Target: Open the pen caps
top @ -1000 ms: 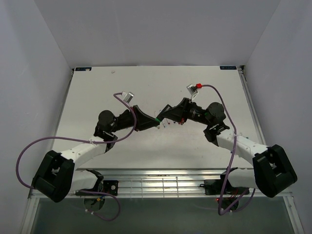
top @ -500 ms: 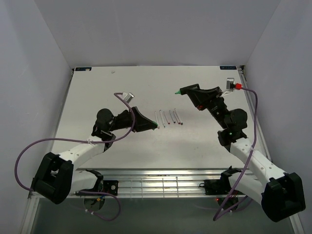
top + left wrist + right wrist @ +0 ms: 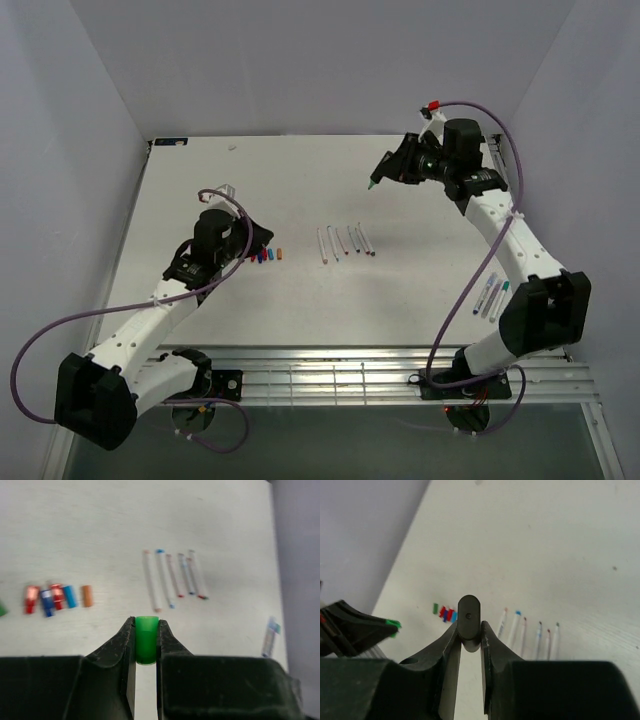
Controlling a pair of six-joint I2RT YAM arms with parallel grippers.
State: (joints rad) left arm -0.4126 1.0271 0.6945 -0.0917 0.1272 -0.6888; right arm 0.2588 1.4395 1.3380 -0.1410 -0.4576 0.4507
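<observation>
My left gripper (image 3: 146,624) is shut on a short green pen cap (image 3: 146,642), held above the table. In the top view the left gripper (image 3: 264,242) hovers by a row of loose pen caps (image 3: 268,255), which are red, blue and orange (image 3: 59,596). My right gripper (image 3: 469,628) is shut on the black marker (image 3: 468,611), seen end-on. In the top view the right gripper (image 3: 393,167) holds it high at the far right, with the uncapped green tip (image 3: 372,185) pointing down-left. Several thin white pens (image 3: 345,242) lie in a row mid-table.
More pens (image 3: 492,295) lie near the table's right edge, beside the right arm. A metal rack (image 3: 320,375) runs along the near edge. White walls close in the left, back and right sides. Purple cables (image 3: 40,335) loop off both arms.
The two grippers, together at mid-table a second ago, have pulled apart. The right one swung up to the far right with the marker. The left one drew back left with the green cap.
</observation>
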